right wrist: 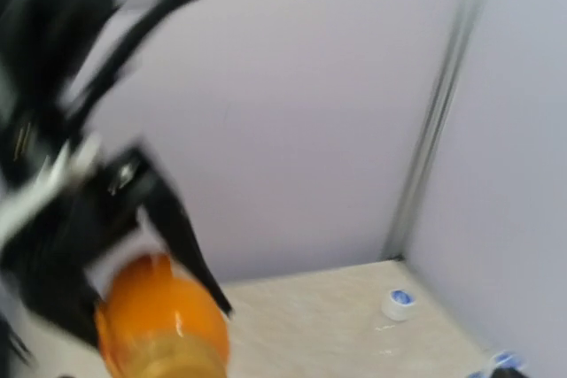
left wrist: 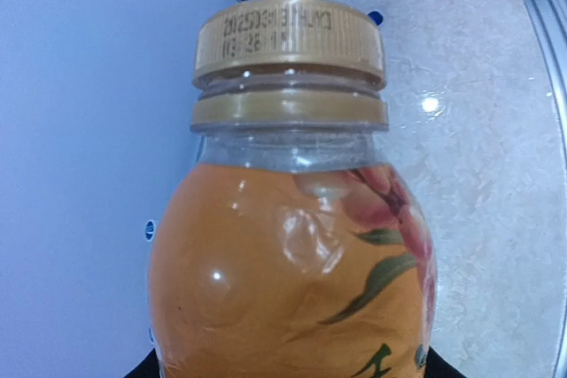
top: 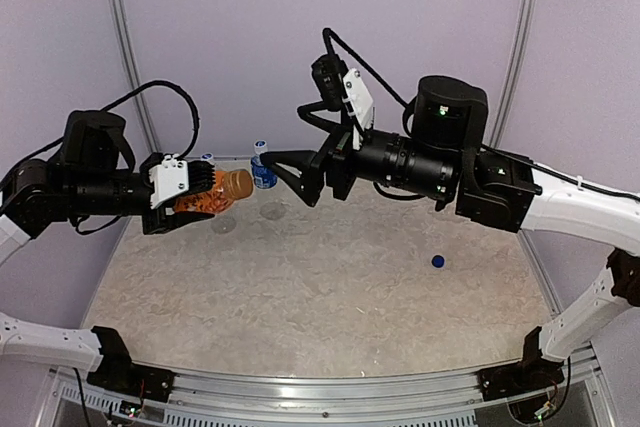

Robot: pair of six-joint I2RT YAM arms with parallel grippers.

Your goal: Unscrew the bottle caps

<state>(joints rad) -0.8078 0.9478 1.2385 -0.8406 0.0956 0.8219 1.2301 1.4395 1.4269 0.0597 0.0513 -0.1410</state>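
Observation:
My left gripper (top: 195,193) is shut on the short bottle (top: 218,190) with orange contents and holds it sideways above the table, neck pointing right. Its orange-brown cap (left wrist: 290,37) sits on the neck, and the bottle (left wrist: 292,263) fills the left wrist view and hides the fingers. My right gripper (top: 288,182) stands open just right of the capped end, touching nothing. In the blurred right wrist view the orange bottle (right wrist: 159,329) shows at the lower left. Behind the gap stands a blue-labelled bottle (top: 263,175) with its cap (top: 260,145) on.
A loose blue cap (top: 438,261) lies on the table (top: 330,297) at the right. A whitish cap with a blue top (right wrist: 399,304) sits near the back left corner, also visible from above (top: 208,157). Purple walls and metal rails (top: 125,57) close in the back and sides.

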